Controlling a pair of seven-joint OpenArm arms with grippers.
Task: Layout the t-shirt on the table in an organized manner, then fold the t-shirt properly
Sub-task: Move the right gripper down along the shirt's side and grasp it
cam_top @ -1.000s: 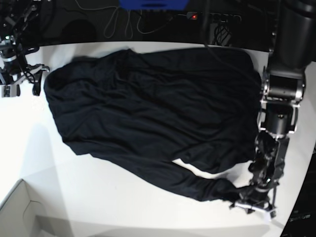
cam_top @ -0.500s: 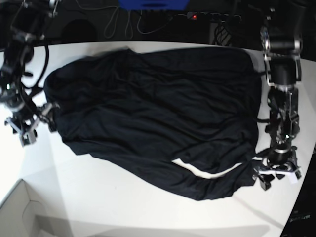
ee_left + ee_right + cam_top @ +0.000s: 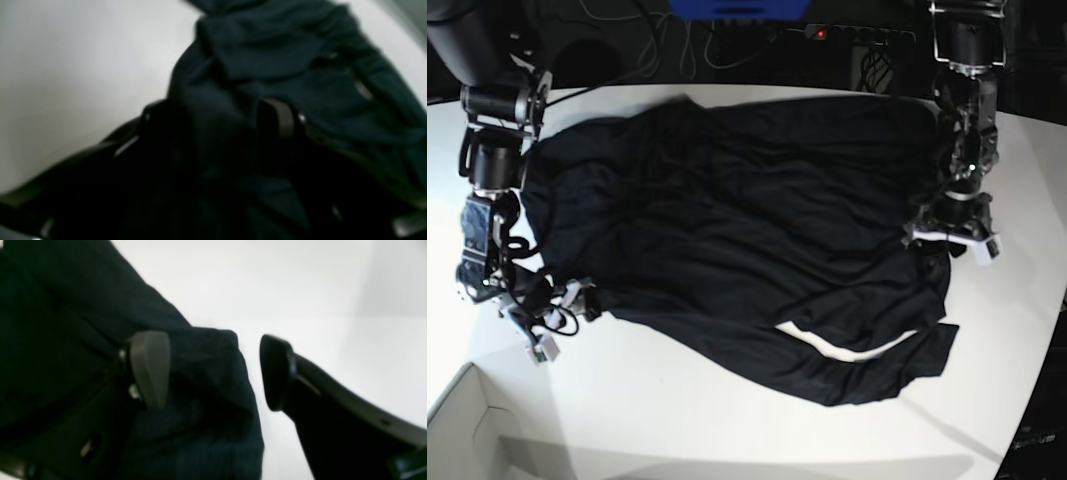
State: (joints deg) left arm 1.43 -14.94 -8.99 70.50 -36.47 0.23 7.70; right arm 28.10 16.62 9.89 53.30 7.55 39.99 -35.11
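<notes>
The black t-shirt [image 3: 747, 220] lies spread and wrinkled across the white table [image 3: 727, 430], with a folded lower edge showing a white sliver of table. My left gripper [image 3: 952, 240] hovers over the shirt's right edge. In the left wrist view the left gripper [image 3: 217, 123] is open with bunched t-shirt [image 3: 283, 60] lying between and beyond its fingers. My right gripper [image 3: 552, 318] sits at the shirt's lower left edge. Seen from the right wrist, the right gripper [image 3: 213, 373] stands open around a corner of the t-shirt [image 3: 206, 366], over the table [image 3: 300, 290].
A white box corner [image 3: 467, 430] juts in at the front left. Cables and a power strip with a red light [image 3: 817, 33] lie behind the table's curved back edge. Bare table [image 3: 66, 66] shows right of the left gripper.
The left arm let go of the shirt near the front right and moved back along its right edge, jaws now apart. The right arm travelled forward down the shirt's left edge.
</notes>
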